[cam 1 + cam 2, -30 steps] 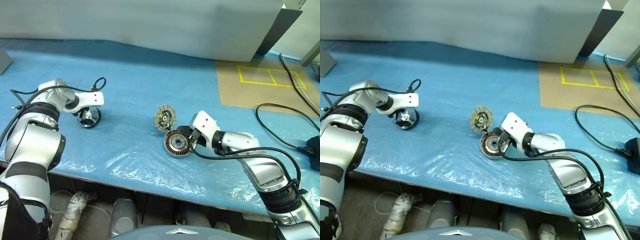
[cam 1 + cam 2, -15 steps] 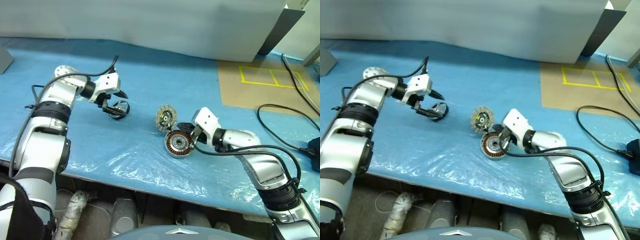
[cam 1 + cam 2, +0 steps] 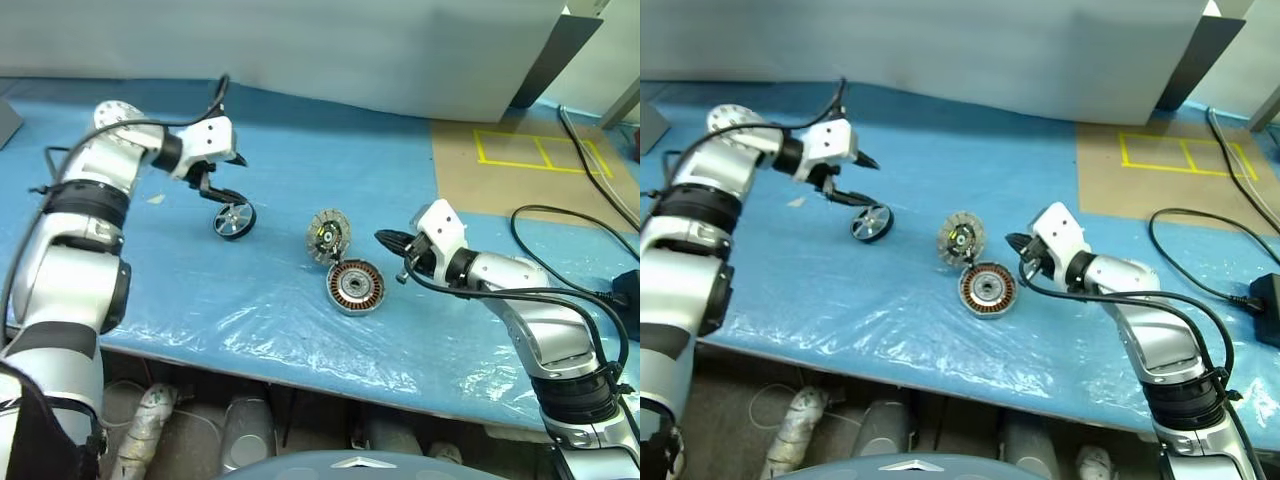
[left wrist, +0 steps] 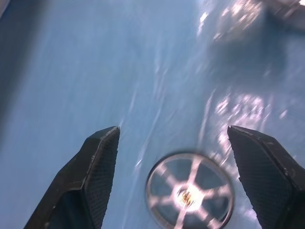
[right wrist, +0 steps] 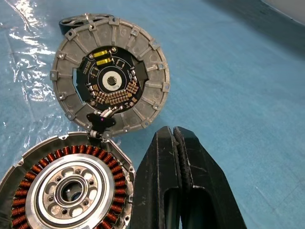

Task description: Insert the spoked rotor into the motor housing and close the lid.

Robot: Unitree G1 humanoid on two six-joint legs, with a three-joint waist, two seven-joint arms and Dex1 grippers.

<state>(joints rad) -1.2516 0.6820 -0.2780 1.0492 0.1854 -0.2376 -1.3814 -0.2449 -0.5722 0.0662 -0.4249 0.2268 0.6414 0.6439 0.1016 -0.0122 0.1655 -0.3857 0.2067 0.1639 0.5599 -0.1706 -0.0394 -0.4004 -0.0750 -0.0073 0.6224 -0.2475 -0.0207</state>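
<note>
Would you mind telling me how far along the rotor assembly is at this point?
Done: the lid stands swung open, exposing the copper windings in the motor housing. In hand: nothing; the left gripper is open above the spoked rotor, well left of the housing; no firm grip is visible. The right gripper is shut beside the housing. Left: seating the rotor and closing the lid.

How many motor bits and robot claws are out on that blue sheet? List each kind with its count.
Spoked rotor: 1
Motor housing: 1
Lid, propped open at the housing's edge: 1
Grippers, left gripper and right gripper: 2
Total: 5
</note>
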